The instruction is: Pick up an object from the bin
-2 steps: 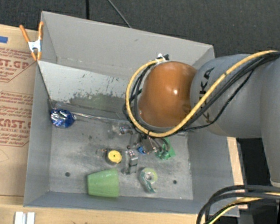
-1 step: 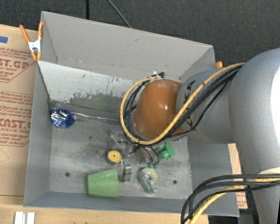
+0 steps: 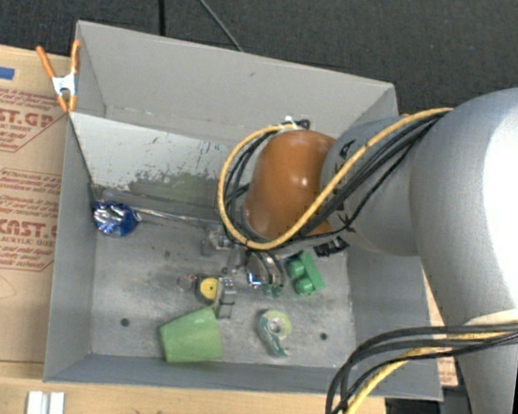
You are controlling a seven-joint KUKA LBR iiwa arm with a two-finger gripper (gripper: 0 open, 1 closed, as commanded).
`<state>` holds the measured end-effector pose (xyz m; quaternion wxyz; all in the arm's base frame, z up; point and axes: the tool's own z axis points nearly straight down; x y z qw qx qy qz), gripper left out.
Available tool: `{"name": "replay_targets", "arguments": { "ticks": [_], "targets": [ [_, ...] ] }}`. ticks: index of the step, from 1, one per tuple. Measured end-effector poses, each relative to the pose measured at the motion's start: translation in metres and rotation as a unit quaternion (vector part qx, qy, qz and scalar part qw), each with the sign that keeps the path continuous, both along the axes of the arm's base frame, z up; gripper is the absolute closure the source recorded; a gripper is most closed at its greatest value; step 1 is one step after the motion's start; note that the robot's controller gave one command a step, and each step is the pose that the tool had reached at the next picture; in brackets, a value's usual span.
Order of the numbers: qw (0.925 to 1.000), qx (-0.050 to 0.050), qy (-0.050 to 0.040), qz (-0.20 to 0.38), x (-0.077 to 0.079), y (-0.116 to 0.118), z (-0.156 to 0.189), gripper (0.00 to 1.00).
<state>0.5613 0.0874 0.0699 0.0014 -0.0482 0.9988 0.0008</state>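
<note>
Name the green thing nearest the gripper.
The dark green block, right beside the gripper; the pale green cup lies farther off, on its side.

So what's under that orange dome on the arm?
A green block peeks out at its lower edge, with a small yellow piece nearby. The bin floor directly beneath is covered.

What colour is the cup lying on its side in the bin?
The cup is plain light green; the camera view shows it best.

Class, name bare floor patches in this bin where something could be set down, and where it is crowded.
Bare: the floor between the blue foil wad, the left wall and the green cup; right of the pale ring. Crowded: around the pincer, with the yellow piece and green block.
</note>
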Motion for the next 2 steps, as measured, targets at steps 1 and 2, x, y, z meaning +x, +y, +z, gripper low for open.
{"name": "replay_targets", "arguments": {
  "ticks": [1,2],
  "targets": [
    [1.0000,0.000,0.0000,0.000,0.000,0.000,0.001,1.00],
    [1.0000,0.000,-0.0031,-0.002,0.003,0.000,0.127,1.00]
  ]
}}
